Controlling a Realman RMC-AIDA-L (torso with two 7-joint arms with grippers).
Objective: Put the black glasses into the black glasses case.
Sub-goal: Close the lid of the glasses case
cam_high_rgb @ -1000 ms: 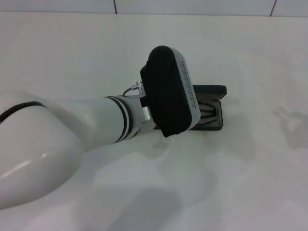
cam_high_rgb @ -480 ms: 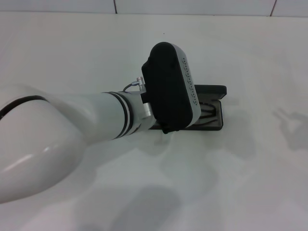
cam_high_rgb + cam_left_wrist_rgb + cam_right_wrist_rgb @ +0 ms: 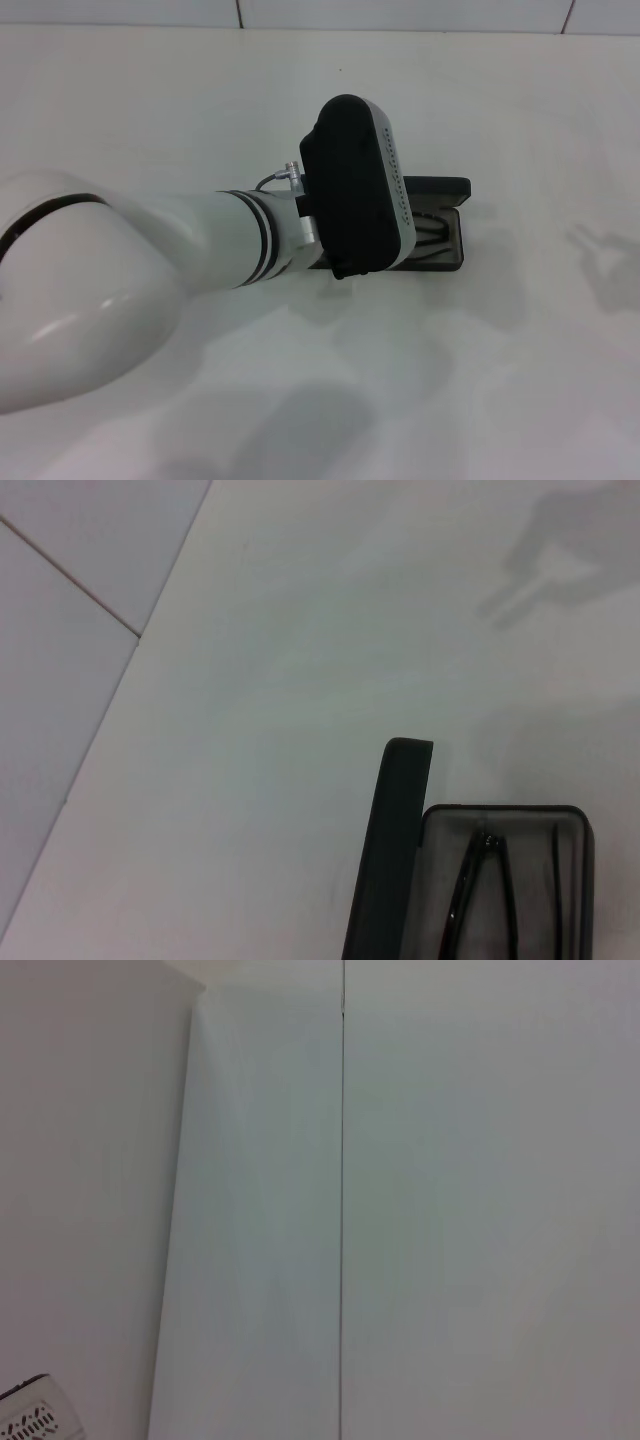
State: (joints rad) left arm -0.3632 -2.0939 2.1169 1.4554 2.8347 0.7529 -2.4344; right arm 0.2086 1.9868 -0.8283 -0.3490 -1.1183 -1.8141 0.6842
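Shifted slightly right and far since the earlier frames: left arm [image 3: 200, 255] and its black wrist housing, drifting over the near-left part of the case. Case itself unmoved.

Left gripper hidden under that housing in head view, not visible in left wrist view either; cannot tell whether pressed together or spread, nor whether pinching anything. Right gripper out of sight; right wrist view only blank white surface with a seam.

Black glasses case [image 3: 440, 235] lying open on white table [image 3: 520, 380], centre-right, lid [image 3: 392, 850] standing up along the far side. Black glasses [image 3: 478, 890] at the grey-lined tray, whether still held by the left gripper or not cannot be told, folded, thin arms running along its length. Seen in head view as dark lines over the tray [image 3: 432, 228].

Judged step: placement of the glasses, with left arm over the case. Whether glasses are released yet cannot be told.

Next move, as a guess: if glasses are still held, lower them into the tray; if not, withdraw the arm. Lid closing needs contact on its far face. Risk: dragging the light case across the smooth table.
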